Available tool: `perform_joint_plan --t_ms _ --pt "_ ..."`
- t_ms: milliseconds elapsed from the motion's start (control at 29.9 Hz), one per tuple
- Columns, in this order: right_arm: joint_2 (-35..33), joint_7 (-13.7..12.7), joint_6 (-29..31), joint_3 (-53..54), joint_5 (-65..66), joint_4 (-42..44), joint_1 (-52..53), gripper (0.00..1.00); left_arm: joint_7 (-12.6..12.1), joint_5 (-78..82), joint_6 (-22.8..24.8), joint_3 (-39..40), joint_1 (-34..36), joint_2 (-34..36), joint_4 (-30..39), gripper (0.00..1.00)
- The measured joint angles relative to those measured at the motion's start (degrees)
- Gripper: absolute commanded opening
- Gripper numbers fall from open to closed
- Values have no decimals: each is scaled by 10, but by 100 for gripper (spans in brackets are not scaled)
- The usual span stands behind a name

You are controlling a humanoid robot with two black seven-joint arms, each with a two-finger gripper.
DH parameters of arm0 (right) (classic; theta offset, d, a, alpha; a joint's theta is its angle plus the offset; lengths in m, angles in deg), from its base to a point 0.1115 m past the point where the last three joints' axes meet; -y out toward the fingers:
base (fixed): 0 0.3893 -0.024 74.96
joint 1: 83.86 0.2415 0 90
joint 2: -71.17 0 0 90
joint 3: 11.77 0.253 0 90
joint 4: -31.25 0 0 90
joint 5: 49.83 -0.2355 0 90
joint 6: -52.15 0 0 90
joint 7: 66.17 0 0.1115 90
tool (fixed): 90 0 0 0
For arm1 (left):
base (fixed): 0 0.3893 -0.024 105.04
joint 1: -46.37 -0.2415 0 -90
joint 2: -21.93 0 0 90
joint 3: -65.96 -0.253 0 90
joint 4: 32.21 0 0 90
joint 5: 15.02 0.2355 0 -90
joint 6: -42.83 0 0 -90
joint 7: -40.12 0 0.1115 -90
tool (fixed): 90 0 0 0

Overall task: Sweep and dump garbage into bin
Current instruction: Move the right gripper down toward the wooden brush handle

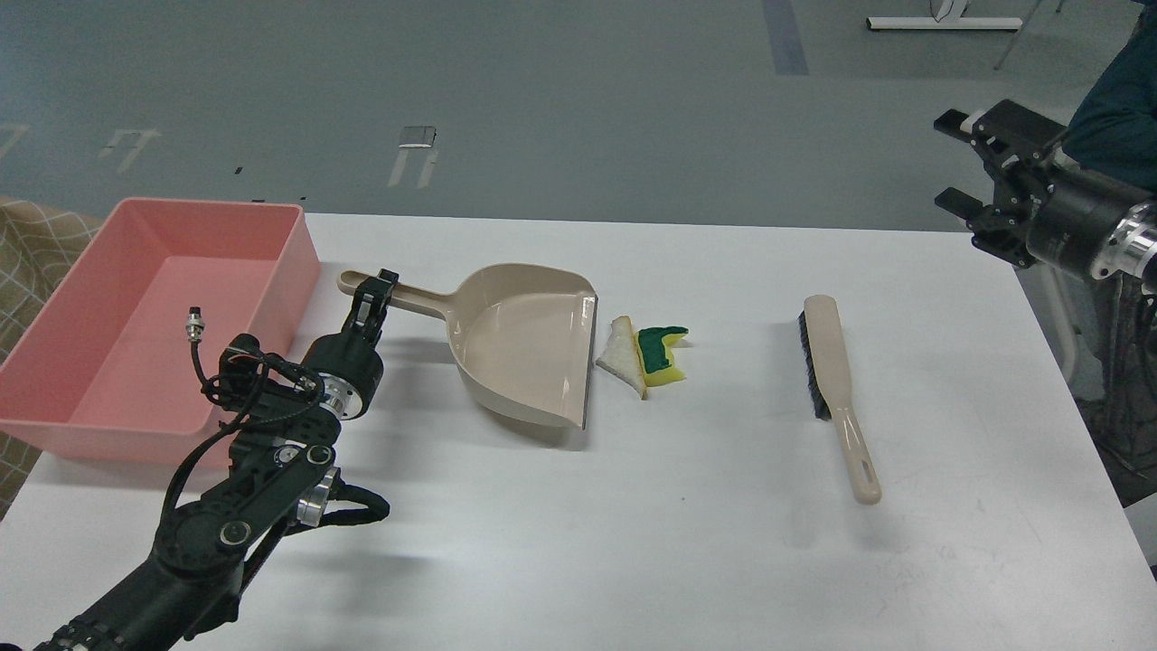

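Note:
A beige dustpan (524, 339) is tilted, its handle end raised and its lip edge down on the white table (687, 542). My left gripper (373, 298) is shut on the dustpan's handle. The garbage lies just right of the lip: a white bread slice (624, 356) and a yellow sponge piece with a green top (662, 355), touching each other. The pink bin (136, 316) stands at the far left and looks empty. A beige brush (836, 380) lies to the right. My right gripper (972, 163) is open and empty, high above the table's far right edge.
A person in dark clothing (1116, 99) stands at the right edge behind my right arm. A checked cloth (36, 244) shows past the table's left edge. Grey floor lies beyond the table's far edge.

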Motion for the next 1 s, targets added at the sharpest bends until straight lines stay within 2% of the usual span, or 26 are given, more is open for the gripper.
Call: perform_joint_plan --t_ms 201,401,568,869,1003 --pt "-119 -27 1 -63 69 -109 1 100 10 0 -7 0 0 -3 0 0" --pt "-175 -41 5 -124 147 -174 -3 99 12 0 -8 0 0 -8 0 0" --pt "-175 -59 6 -148 173 -201 -4 98 12 1 -8 0 0 -12 1 0" --pt "-143 -124 9 -155 176 -223 -9 89 12 2 -8 0 -1 -13 3 0" --pt "-123 -141 13 -164 176 -223 -9 89 12 2 -8 0 -1 -13 5 0"
